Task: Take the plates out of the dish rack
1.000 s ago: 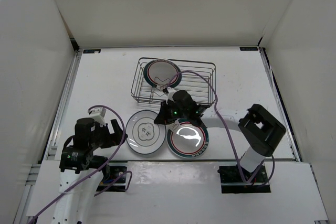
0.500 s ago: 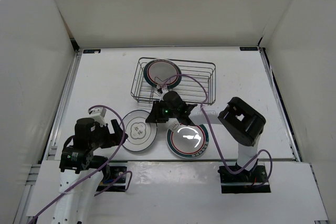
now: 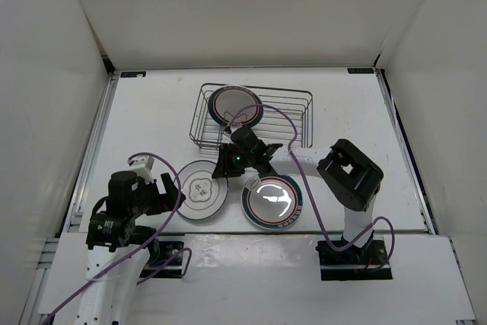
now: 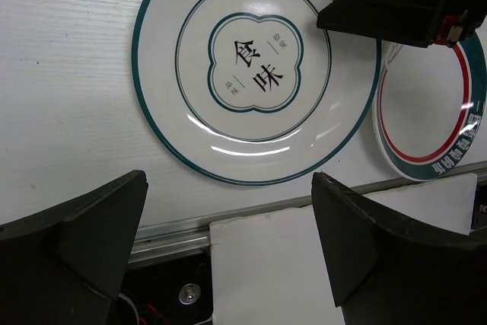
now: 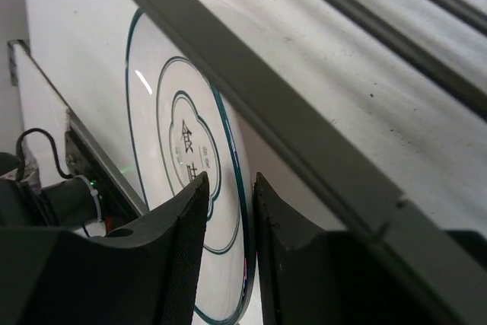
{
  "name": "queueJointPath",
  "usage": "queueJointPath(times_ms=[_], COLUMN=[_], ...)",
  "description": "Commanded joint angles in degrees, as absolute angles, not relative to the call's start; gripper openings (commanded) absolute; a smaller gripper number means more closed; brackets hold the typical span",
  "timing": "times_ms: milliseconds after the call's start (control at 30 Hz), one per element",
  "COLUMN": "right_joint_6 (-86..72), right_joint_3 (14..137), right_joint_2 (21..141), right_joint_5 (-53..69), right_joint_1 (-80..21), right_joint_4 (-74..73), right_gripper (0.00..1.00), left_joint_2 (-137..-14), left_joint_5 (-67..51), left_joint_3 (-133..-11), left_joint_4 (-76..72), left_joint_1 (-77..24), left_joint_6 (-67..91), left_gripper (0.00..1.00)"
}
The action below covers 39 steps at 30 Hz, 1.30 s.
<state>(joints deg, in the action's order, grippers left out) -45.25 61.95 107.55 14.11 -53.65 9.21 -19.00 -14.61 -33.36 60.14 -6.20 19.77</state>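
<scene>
The dish rack [image 3: 289, 116] stands at the back middle. One plate with a teal band and red ring [image 3: 236, 106] stands upright in its left end. A white plate with teal rings and printed characters [image 3: 199, 190] lies flat on the table and also shows in the left wrist view [image 4: 255, 74]. A teal-banded, red-ringed plate [image 3: 272, 202] lies to its right. My right gripper [image 3: 228, 164] is opening at the far right rim of the printed plate [image 5: 179, 142], its fingers [image 5: 230, 211] on either side of the rim. My left gripper [image 3: 161, 188] is open and empty by that plate's near left edge.
The metal rail at the table's front edge [image 4: 251, 215] runs just under my left gripper [image 4: 228, 249]. A purple cable [image 3: 293, 123] loops from the right arm over the rack. The right arm's elbow [image 3: 350, 173] stands right of the plates. White walls enclose the table.
My right gripper moved left with the printed plate, which slid left on the table. The right arm's elbow swung inward. The left arm did not move.
</scene>
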Motion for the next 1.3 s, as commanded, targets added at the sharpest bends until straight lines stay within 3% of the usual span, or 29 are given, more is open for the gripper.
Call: queueJointPath(times_ms=[0, 233, 533, 767, 833, 1033, 1267], right_joint_6=[-40.35, -32.36, -26.2, -9.77, -6.7, 1.39, 6.24], right_joint_3=[66.79, 74.08, 75.41, 92.53, 92.47, 84.11, 100.62], right_joint_2=[108.72, 109.86, 107.41, 103.9, 101.08, 91.05, 102.81], right_joint_5=[12.05, 6.25, 4.28, 3.71, 1.76, -2.37, 3.23], right_joint_1=[-53.61, -53.7, -53.61, -53.35, -52.91, -47.92, -39.47], right_joint_4=[1.24, -12.47, -16.88, -33.55, -32.62, -20.57, -24.16], right_gripper=[0.34, 0.36, 0.37, 0.39, 0.41, 0.62, 0.62], left_joint_2=[-18.81, -19.07, -19.34, -19.25, -18.9, -18.72, -18.9], left_joint_5=[-15.91, -15.91, -16.0, -15.91, -15.91, -15.91, -16.09], left_joint_3=[-33.93, -33.93, -34.01, -34.01, -34.01, -33.75, -33.84], left_joint_4=[59.68, 59.68, 59.59, 59.59, 59.59, 59.59, 59.33], left_joint_1=[-5.98, -5.89, -5.89, -5.98, -5.89, -5.89, -5.89], left_joint_6=[19.69, 19.6, 19.42, 19.42, 19.42, 19.42, 19.42], left_gripper=[1.0, 1.0, 1.0, 1.0, 1.0, 1.0, 1.0])
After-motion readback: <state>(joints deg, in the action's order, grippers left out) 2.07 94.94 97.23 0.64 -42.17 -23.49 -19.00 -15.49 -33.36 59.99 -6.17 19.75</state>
